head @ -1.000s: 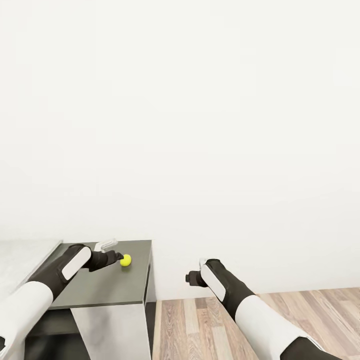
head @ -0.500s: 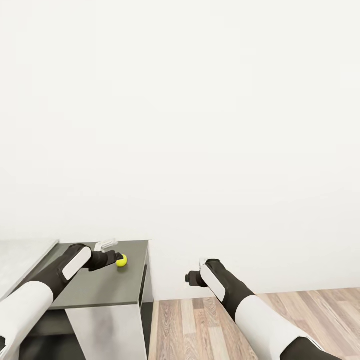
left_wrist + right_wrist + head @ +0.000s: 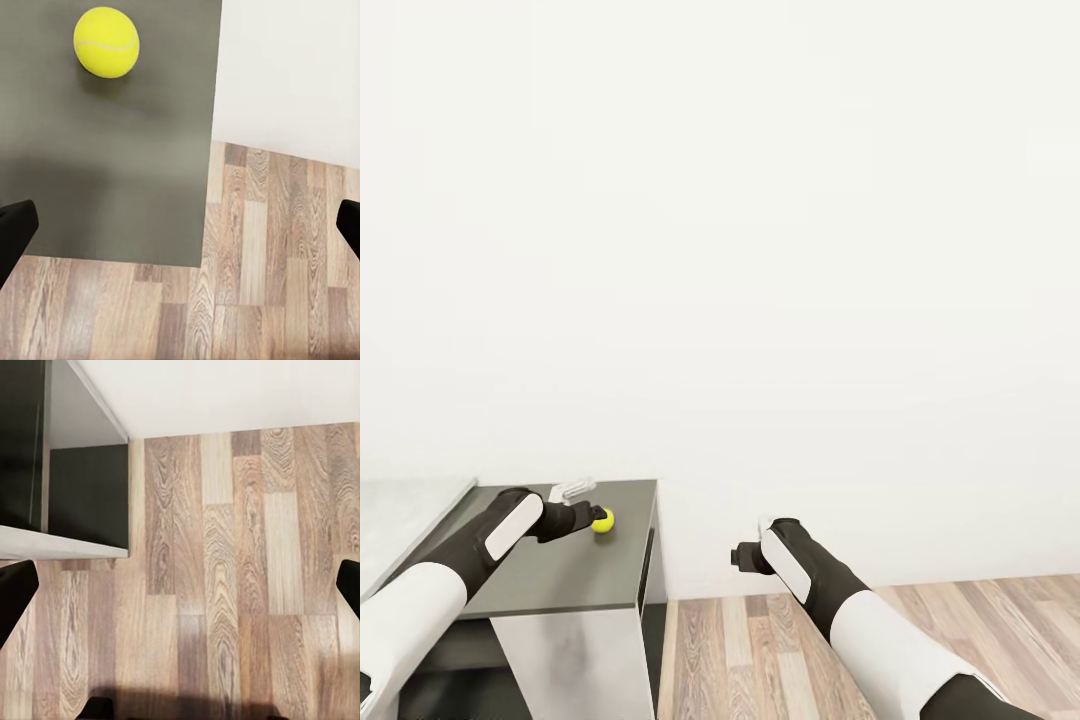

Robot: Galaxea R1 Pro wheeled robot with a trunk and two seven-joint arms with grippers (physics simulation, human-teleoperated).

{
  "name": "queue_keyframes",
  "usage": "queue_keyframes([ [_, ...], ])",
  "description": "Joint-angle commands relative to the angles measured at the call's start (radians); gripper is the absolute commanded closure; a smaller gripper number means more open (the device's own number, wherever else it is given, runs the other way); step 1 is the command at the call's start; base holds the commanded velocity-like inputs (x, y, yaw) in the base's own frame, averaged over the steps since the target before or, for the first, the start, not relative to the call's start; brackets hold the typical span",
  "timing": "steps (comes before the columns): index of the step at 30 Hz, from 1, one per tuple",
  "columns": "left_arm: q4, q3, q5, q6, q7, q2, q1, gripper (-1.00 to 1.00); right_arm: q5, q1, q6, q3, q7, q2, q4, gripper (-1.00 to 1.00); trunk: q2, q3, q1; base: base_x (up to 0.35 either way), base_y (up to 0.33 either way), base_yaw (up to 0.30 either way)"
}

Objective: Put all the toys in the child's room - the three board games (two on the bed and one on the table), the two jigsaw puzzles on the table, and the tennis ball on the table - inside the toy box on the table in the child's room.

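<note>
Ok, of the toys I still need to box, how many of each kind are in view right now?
Tennis ball: 1, on the dark table, just ahead of the left hand
Board games: 0
Jigsaw puzzles: 0
Total: 1

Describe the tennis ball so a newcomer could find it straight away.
Find the dark grey table at the head view's lower left, against the white wall. Near its far end, just beyond the left claw, sits the ball: small, round, bright yellow-green, the only colourful thing there.

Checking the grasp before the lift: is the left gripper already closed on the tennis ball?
No: in the left wrist view the tennis ball lies free on the table, with the left gripper wide open.
</note>
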Motion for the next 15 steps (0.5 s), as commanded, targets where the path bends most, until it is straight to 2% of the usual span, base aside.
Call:
queue_keyframes([
  [1,-0.002,-0.006,0.011,0.001,0.009,0.001,-0.001,-1.00,-0.010,-0.001,0.001,0.005,-0.009,-0.001,-0.001,-1.00,-0.001,-0.002,0.000,0.000,0.000,0.000],
  [15,-0.002,-0.006,0.011,0.001,0.009,0.001,-0.001,-1.00,-0.009,-0.001,0.005,0.004,-0.010,-0.001,-0.001,-1.00,-0.001,-0.024,0.000,0.000,0.000,0.000],
])
